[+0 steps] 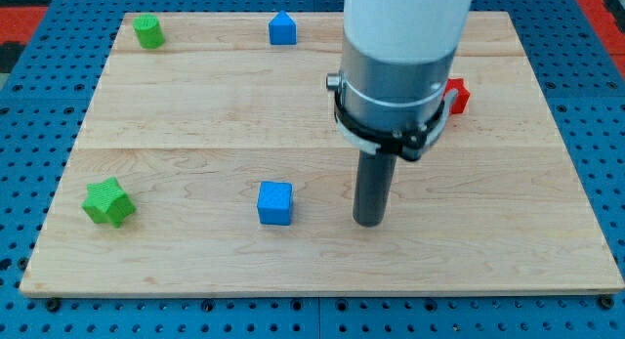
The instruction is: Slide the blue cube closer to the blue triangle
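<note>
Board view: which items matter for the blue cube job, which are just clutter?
In the job:
- blue cube, near the view's bottom
- blue triangle, at the view's top
- my tip, to the right of the cube, apart from it

Lying about:
- green star
- green block
- red block, partly hidden

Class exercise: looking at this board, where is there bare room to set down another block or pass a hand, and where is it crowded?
Bare: the middle band between the blue triangle and blue cube; the view's right, below the red block. Tightest: between the blue cube and my tip, to its right. The green cylinder and green star occupy the left edge.
</note>
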{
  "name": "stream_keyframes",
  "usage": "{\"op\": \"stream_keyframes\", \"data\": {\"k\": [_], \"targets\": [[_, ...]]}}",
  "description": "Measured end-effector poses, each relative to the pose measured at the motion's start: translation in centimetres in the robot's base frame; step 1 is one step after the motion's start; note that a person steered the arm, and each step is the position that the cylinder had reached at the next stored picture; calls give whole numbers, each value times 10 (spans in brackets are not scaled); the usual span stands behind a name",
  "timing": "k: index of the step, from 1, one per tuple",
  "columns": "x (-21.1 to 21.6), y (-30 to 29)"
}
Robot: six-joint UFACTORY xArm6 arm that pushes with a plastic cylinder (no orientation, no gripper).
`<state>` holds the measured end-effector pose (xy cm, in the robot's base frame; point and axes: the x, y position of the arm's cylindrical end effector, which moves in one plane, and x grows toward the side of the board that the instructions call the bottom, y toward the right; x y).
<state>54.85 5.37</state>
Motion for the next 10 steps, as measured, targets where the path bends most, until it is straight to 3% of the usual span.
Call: {"op": "stream_keyframes", "data": {"k": [2, 3, 7, 9, 10], "targets": [[-13, -83], [-50, -102], [-104, -105], [-96, -95], [-52, -68]]}}
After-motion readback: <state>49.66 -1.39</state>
